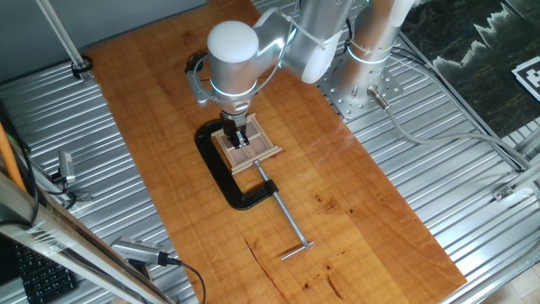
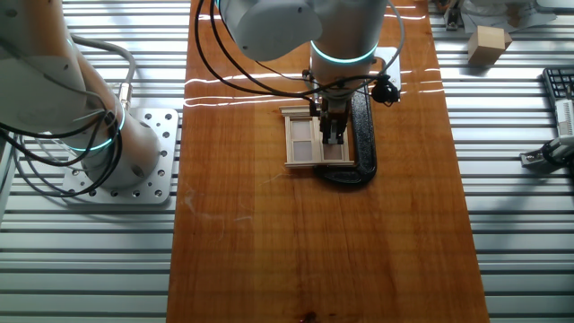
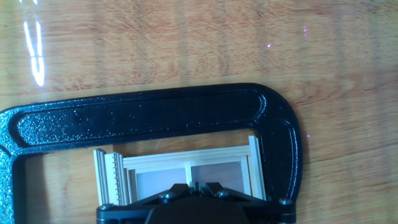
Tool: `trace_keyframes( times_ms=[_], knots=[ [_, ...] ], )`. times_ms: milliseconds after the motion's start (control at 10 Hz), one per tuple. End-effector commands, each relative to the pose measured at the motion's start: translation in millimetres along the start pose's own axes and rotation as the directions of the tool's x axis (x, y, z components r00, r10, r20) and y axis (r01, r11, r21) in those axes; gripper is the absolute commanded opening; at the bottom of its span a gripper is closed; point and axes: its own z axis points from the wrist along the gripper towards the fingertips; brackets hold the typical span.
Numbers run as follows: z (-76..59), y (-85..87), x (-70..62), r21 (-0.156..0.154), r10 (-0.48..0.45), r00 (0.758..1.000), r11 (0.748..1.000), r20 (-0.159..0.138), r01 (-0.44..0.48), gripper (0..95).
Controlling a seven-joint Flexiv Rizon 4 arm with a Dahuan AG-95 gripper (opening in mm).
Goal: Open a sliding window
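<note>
The small window (image 1: 246, 148) lies flat near the middle of the wooden board (image 1: 169, 127), held inside the curve of a black clamp (image 1: 221, 173) whose long metal screw (image 1: 285, 215) runs away from it across the board and ends in a short crossbar. In the other fixed view the window (image 2: 305, 142) shows its light wood frame and pale pinkish panes, with the clamp (image 2: 362, 144) wrapping one side and one end of it. The arm (image 1: 253, 42) reaches down from above, and its gripper (image 1: 240, 135) stands upright directly over the window, the fingertips down at the panes close to the clamp side of the frame. In the other fixed view the gripper (image 2: 332, 135) appears as a narrow dark shape on the pane nearest the clamp; the fingers look close together, though whether they pinch any part of the window cannot be told from these pictures. The hand view looks straight down: the clamp (image 3: 155, 115) arches across the picture, the window (image 3: 186, 171) sits just below it with a ridged rail on its left side, and the dark body of the gripper (image 3: 194, 190) covers the lower panes, hiding the point of contact. The board rests on a ribbed metal table (image 1: 439, 169).
</note>
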Motion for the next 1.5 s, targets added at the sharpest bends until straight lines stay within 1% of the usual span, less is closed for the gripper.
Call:
trace_keyframes(
  times_ms=[100,1100,1400,1500],
  knots=[
    [0.9,0.6,0.0,0.0,0.0,1.0,1.0,0.001,0.0,0.0],
    [1.0,1.5,-0.1,0.002,0.001,1.0,1.0,0.0,-0.001,0.0],
    [0.3,0.3,0.0,0.019,-0.027,1.0,0.999,-0.005,0.028,0.0],
    [-0.4,-0.1,0.0,0.017,-0.03,1.0,0.999,-0.006,0.03,0.0]
  ],
)
